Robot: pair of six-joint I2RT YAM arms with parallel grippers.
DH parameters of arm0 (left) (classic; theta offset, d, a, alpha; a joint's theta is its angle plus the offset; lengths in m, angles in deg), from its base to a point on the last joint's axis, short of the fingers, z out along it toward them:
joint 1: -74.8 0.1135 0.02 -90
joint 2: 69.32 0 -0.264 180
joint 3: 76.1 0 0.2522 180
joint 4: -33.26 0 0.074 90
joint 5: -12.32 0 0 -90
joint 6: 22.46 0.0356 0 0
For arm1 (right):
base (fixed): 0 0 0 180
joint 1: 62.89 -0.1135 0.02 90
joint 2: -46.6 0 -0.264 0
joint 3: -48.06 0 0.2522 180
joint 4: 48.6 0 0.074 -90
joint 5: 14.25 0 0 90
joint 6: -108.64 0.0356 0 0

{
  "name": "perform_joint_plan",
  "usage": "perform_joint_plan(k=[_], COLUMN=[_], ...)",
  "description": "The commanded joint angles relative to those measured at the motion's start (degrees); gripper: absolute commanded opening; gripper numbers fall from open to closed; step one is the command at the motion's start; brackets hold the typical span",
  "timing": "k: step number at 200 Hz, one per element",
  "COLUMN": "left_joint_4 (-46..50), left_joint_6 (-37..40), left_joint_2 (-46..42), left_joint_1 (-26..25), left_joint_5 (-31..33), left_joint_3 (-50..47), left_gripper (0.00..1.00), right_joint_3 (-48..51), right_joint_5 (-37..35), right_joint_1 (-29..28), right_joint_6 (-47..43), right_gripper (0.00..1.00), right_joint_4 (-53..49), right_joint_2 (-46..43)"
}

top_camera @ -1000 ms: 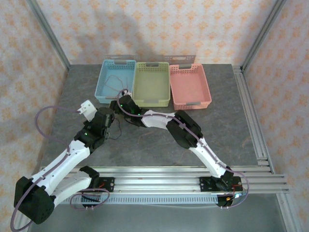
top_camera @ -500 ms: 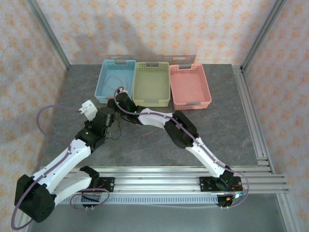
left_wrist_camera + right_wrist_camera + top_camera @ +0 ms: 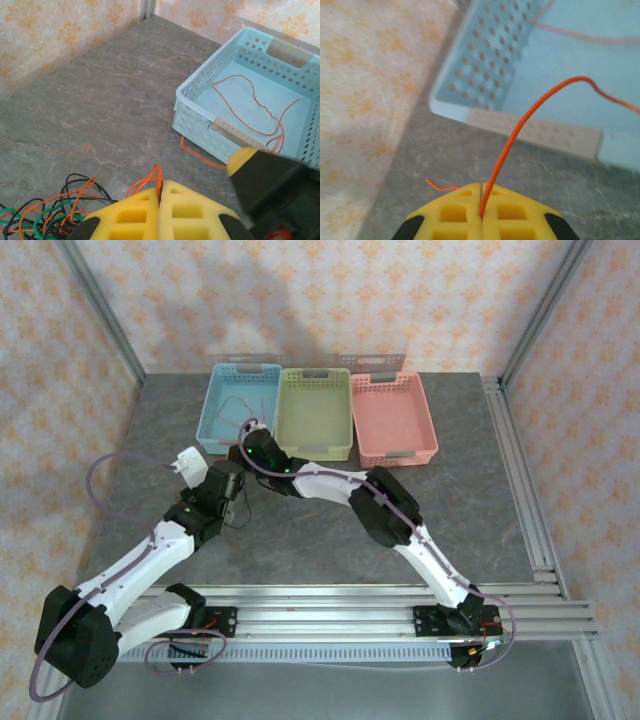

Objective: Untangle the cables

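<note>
Left gripper (image 3: 160, 189) pinched together on orange cable (image 3: 156, 172) beside tangle (image 3: 50, 212) on table (image 3: 100, 100). Right gripper (image 3: 481, 195) clamped on orange strand (image 3: 508, 142) near blue basket (image 3: 197, 117) front wall. Risk: pull cinches tangle tighter, or strand slips free.

Grey marbled table (image 3: 480, 520), blue basket (image 3: 214, 445), green basket (image 3: 315, 450), pink basket (image 3: 400, 456) at back, tangled cables (image 3: 47, 212)

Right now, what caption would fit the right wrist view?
Right tool shut on an orange cable arching toward the blue basket.
</note>
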Motion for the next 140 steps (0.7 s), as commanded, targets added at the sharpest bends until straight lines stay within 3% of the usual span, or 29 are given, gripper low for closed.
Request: perform_joint_plan(k=[1,45,98,140], left_joint_4=[-1.62,-3.63,-4.42,-5.32], left_joint_6=[1.03,2.31,2.88,3.71], left_joint_2=[1.35,2.59,3.99,3.75], left_joint_1=[0.74,0.97,1.05,1.14], left_joint_5=[0.65,-2.27,-3.98,-5.38], left_joint_3=[1.07,0.65,0.80,0.51], left_gripper=[0.00,0.00,0.00,0.00], right_joint_3=[0.27,-4.45,-21.60,-30.33], right_joint_5=[-1.49,-2.19,-2.81,-3.07], right_joint_1=[1.61,4.57,6.58,7.68], right_joint_6=[-2.98,-2.70,-3.19,-4.54], right_gripper=[0.00,0.00,0.00,0.34], right_joint_4=[5.03,4.71,-3.61,-9.25], right_joint_2=[-6.48,-5.22,6.76,13.09])
